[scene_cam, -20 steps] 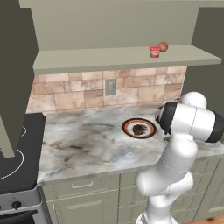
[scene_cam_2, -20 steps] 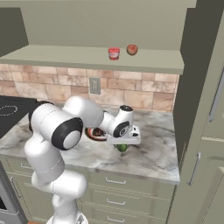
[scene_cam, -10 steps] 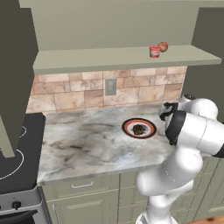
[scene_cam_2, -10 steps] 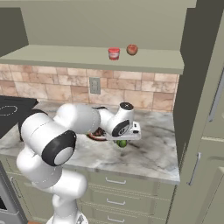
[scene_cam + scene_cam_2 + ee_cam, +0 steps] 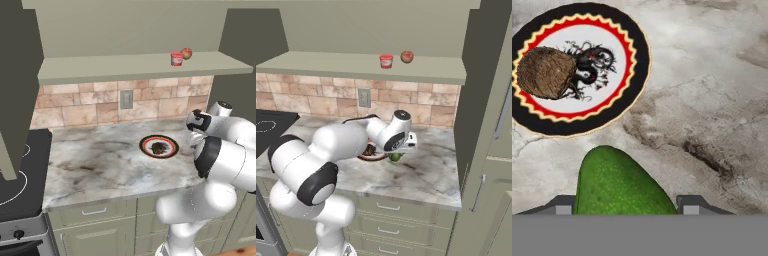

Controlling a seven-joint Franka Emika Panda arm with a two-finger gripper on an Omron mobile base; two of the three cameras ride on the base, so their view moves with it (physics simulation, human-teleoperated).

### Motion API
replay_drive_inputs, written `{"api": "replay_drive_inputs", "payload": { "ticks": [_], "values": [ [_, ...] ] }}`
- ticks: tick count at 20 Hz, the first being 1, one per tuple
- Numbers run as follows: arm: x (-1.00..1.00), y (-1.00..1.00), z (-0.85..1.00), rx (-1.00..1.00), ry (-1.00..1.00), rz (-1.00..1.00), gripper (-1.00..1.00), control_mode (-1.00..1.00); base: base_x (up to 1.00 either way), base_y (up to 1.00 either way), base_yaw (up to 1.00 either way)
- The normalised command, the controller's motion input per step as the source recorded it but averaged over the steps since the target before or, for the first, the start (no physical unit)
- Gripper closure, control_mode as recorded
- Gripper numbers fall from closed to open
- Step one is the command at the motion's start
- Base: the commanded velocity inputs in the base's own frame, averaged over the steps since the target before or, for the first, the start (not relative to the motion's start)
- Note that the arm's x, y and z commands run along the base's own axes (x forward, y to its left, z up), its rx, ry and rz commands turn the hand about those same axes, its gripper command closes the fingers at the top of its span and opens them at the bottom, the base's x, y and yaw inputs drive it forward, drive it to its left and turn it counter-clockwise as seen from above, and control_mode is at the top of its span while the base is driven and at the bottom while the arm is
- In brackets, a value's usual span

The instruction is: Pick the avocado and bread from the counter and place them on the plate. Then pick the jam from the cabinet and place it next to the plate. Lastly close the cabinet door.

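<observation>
Gripper: gripper (image 5: 626, 204) closed on the avocado (image 5: 621, 186); in the hand view the green fruit sits between the two finger tips (image 5: 562, 205), one on each side.
Avocado: in the right base view it shows as a small green shape (image 5: 395, 157) under the hand, just beside the plate's right edge. Whether it rests on the table or is lifted clear, I cannot tell.
Bread: dark brown lumpy piece (image 5: 546, 72) lying on the plate, off-centre toward one rim, partly covering the dark motif; also seen on the plate in the left base view (image 5: 159, 148).
Plate: red-orange and black rim (image 5: 639, 60), flat on the table (image 5: 100, 160), near the back wall side; the arm hides most of it in the right base view.
Jam: red jar with paler lid (image 5: 177, 59) upright on the cabinet shelf (image 5: 125, 66), just beside a reddish ball (image 5: 186, 53); same pair seen in the right base view, jar (image 5: 386, 61) left of ball (image 5: 407, 56).
Cabinet door: stands open, seen edge-on at the left.
Other: stove top (image 5: 15, 175) at the table's left end; wall outlet (image 5: 126, 99) on the tiled backsplash.
</observation>
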Motion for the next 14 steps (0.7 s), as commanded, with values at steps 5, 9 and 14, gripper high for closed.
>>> {"api": "replay_drive_inputs", "payload": {
  "ticks": [5,9,14],
  "values": [
    [0.0,0.09,0.31,0.04,0.0,0.0,1.0,-1.0,0.0,0.0,0.0],
    [0.0,0.13,0.23,0.02,0.0,0.0,1.0,-1.0,0.0,0.0,0.0],
    [0.0,0.18,0.13,0.0,0.0,0.0,1.0,-1.0,0.0,0.0,0.0]
  ]
}}
